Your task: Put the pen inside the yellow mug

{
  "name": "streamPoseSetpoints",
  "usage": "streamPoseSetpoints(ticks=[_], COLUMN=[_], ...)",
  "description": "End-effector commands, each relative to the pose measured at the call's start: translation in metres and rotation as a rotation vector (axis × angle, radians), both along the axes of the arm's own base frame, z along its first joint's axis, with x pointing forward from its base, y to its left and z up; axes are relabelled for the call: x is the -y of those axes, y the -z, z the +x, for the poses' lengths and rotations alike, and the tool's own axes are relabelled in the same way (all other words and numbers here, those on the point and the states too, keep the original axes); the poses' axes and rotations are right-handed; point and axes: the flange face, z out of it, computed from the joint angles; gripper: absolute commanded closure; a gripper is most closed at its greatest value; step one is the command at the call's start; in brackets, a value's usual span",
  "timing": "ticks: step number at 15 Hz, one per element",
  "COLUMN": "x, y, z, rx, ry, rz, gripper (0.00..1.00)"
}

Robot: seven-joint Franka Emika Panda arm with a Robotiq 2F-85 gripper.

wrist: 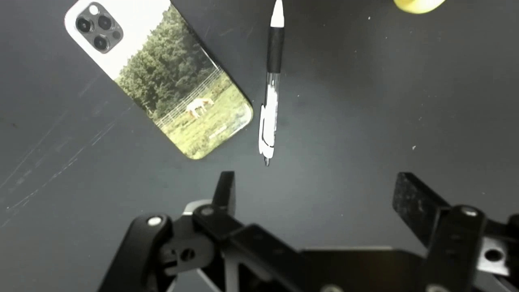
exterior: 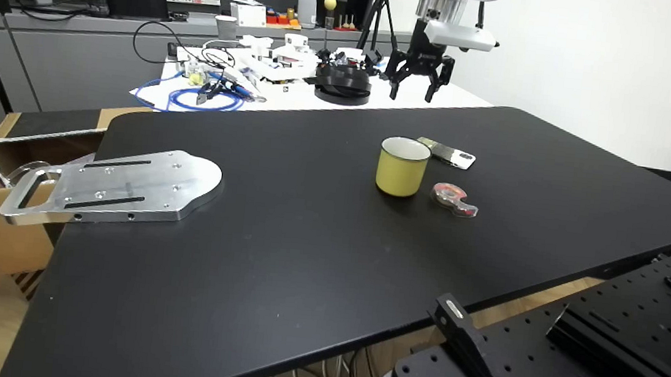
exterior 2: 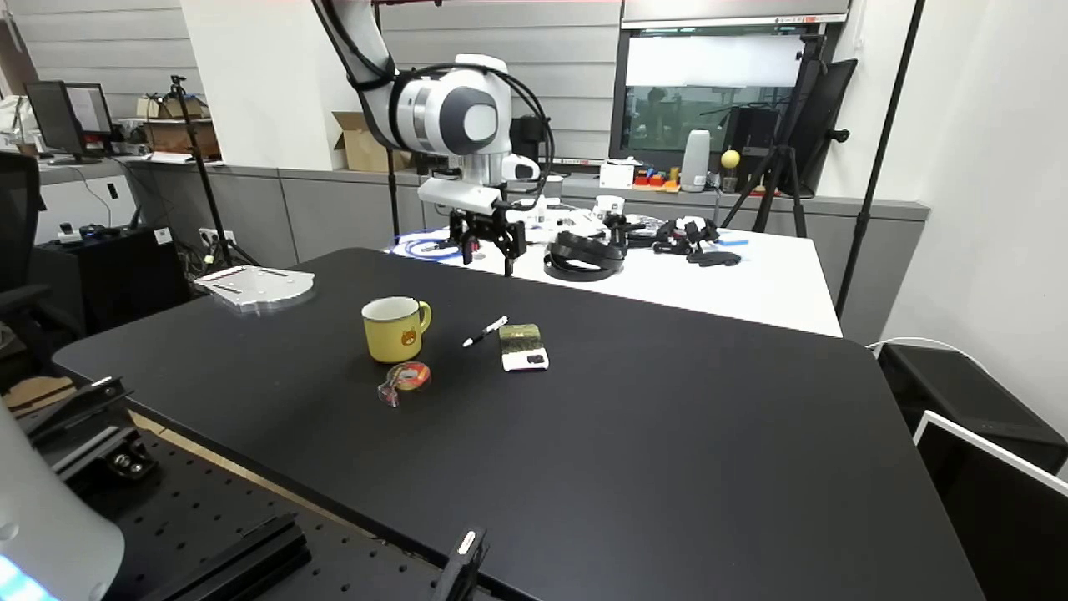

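The pen (exterior 2: 486, 331) is white with a black grip and lies flat on the black table, between the mug and a phone. In the wrist view the pen (wrist: 271, 109) lies ahead of the fingertips, its white tip pointing away. The yellow mug (exterior: 397, 176) stands upright and also shows in an exterior view (exterior 2: 390, 337) with its handle. Only a sliver of the mug (wrist: 419, 5) shows at the wrist view's top edge. My gripper (wrist: 314, 190) is open and empty, above the table. It also shows in both exterior views (exterior: 411, 90) (exterior 2: 488, 260).
A phone (wrist: 174, 77) with a picture case lies close beside the pen. A small clear tape dispenser (exterior: 452, 193) lies by the mug. A metal plate (exterior: 133, 184) with a handle lies at the table's edge. A white table (exterior 2: 751, 284) with cables and parts stands behind.
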Motion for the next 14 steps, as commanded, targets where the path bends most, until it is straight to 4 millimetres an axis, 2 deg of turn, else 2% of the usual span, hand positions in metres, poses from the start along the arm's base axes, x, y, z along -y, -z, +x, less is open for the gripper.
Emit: streamPoseSetpoints(ticks=[1,8,14], x=[0.005,0.008,0.007], y=[0.017,0.045,0.06], z=[-0.004,-0.019,-0.038], rx=[-0.018,-0.064,-0.088], ry=[0.052,0.086,0.096], rz=[0.023,0.039,0.039], gripper=[0.0,0.0,0.0])
